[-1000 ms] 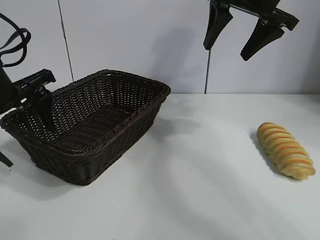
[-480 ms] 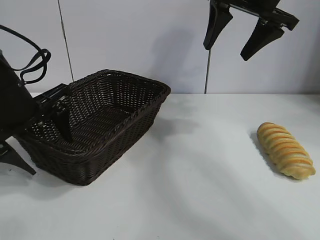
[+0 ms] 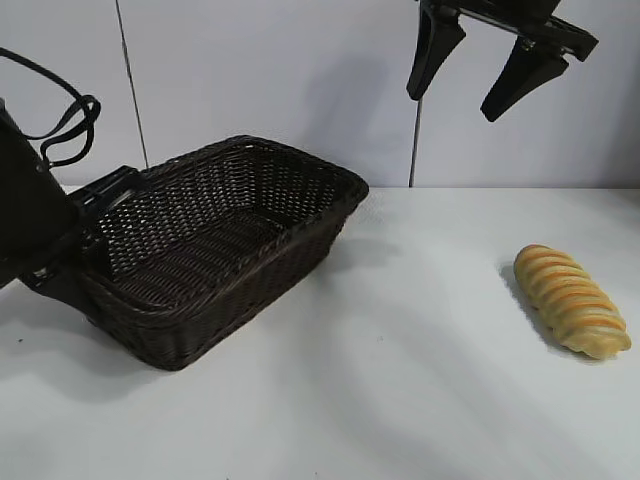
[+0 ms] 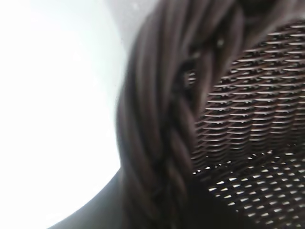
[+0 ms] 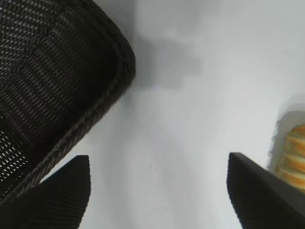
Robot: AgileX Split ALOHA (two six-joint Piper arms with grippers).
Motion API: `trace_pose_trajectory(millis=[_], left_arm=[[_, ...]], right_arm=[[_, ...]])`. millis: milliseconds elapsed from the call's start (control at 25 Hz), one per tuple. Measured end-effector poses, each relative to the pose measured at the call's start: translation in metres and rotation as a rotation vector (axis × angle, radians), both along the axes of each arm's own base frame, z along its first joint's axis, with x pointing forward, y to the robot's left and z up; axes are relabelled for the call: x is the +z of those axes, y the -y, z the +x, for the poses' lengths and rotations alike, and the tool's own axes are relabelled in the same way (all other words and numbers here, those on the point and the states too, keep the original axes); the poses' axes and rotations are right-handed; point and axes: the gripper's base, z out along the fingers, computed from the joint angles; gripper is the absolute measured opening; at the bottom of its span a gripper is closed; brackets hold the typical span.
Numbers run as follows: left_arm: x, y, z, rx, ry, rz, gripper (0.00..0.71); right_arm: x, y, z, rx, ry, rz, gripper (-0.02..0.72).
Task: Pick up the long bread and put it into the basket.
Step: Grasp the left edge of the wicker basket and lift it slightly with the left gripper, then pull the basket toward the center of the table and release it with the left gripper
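Note:
The long bread [image 3: 572, 300], golden with orange-brown ridges, lies on the white table at the right; its end also shows in the right wrist view [image 5: 294, 157]. The dark wicker basket [image 3: 290, 265] stands at the left. My left gripper [image 3: 98, 222] is at the basket's left end, shut over the braided rim [image 4: 162, 119], which fills the left wrist view. High above the table between basket and bread hangs my right gripper [image 3: 452, 106], open and empty [image 5: 158, 160].
The white table [image 3: 420, 380] runs wide between the basket and the bread. A pale wall with vertical seams stands behind. Black cables loop above the left arm [image 3: 60, 125].
The left gripper has closed on the basket's rim, and the basket has shifted to the right and turned a little. The right arm and the bread have not moved.

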Motion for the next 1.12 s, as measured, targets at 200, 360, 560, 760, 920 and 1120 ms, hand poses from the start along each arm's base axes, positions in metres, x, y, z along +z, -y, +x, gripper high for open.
trace_pose_trajectory(millis=[200, 360, 560, 760, 920, 1120], left_arm=[[0.019, -0.016, -0.002, -0.016, 0.012, -0.017, 0.099], [0.031, -0.026, 0.004, -0.089, 0.038, -0.066, 0.099], [0.045, -0.023, 0.011, -0.184, 0.078, -0.097, 0.099], [0.056, -0.021, 0.017, -0.265, 0.124, -0.092, 0.099], [0.064, -0.019, 0.019, -0.375, 0.161, -0.081, 0.099], [0.066, -0.019, 0.018, -0.474, 0.17, -0.072, 0.099]], right_arm=[[0.0, 0.0, 0.0, 0.0, 0.0, 0.0, 0.57], [0.0, 0.0, 0.0, 0.0, 0.0, 0.0, 0.57], [0.0, 0.0, 0.0, 0.0, 0.0, 0.0, 0.57], [0.0, 0.0, 0.0, 0.0, 0.0, 0.0, 0.57], [0.0, 0.0, 0.0, 0.0, 0.0, 0.0, 0.57], [0.0, 0.0, 0.0, 0.0, 0.0, 0.0, 0.57]])
